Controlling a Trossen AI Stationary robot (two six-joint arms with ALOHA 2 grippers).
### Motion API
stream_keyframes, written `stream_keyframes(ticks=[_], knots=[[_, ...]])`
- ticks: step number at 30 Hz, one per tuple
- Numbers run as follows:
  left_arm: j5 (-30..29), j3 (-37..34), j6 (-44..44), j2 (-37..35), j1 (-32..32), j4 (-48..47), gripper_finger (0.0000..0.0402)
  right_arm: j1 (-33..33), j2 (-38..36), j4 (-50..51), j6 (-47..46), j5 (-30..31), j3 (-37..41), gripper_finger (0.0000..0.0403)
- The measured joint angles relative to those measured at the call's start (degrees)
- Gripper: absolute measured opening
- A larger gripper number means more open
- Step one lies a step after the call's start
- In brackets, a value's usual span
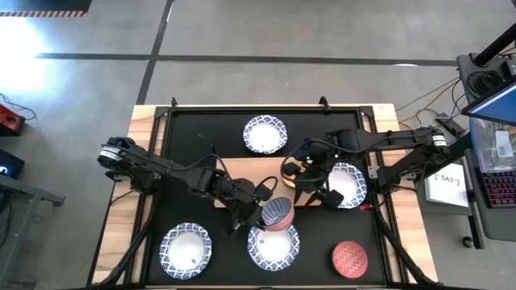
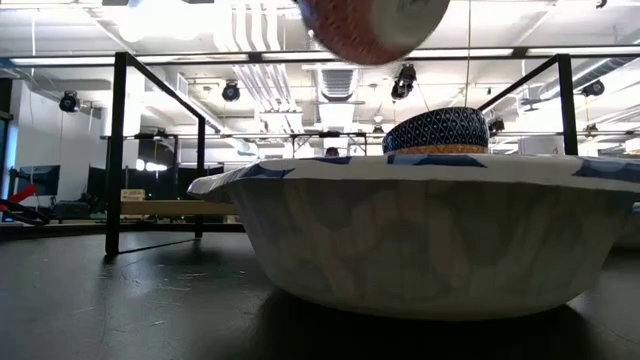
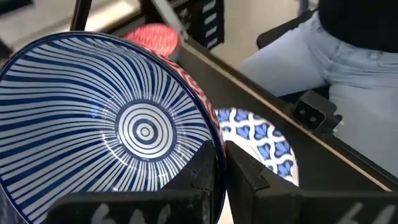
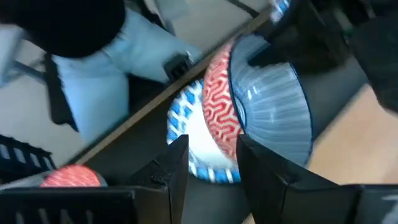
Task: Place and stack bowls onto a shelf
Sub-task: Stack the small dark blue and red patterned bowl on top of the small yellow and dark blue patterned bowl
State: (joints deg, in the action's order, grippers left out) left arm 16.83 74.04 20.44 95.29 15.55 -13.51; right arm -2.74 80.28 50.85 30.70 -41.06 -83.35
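Our left gripper [image 1: 262, 211] is clamped on the rim of a striped small bowl [image 1: 278, 214], held aloft over a wide patterned bowl [image 1: 272, 246]. The shelf [image 1: 258, 171] lies toward 11 o'clock from it, long axis 9-to-3. Our right gripper [image 1: 310, 192] hovers empty with fingers parted at the shelf's 3 o'clock end, beside the stacked bowls [image 1: 297, 171].
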Motion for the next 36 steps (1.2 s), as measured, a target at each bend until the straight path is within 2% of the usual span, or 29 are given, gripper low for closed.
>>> stream_keyframes(ticks=[4,9,15,20,36], knots=[[0.71,0.00,4.46,0.00,0.00,1.63,0.0002,-0.06,0.40,-1.50,0.66,-4.53,0.00,0.0123],[3.93,0.00,6.81,0.42,-0.07,3.67,0.0002,0.00,0.51,-3.46,3.02,-4.42,0.00,0.0123],[4.79,0.00,8.11,1.11,-0.07,5.04,0.0002,-0.15,0.56,-5.36,3.98,-4.62,0.00,0.0123],[4.80,0.00,10.99,1.11,-0.24,6.89,0.0002,-0.65,0.99,-5.42,4.08,-8.25,0.00,0.0123],[6.65,0.00,19.70,1.11,-1.36,10.09,0.0002,-3.43,4.27,-7.68,5.89,-12.29,-0.02,0.0123]])
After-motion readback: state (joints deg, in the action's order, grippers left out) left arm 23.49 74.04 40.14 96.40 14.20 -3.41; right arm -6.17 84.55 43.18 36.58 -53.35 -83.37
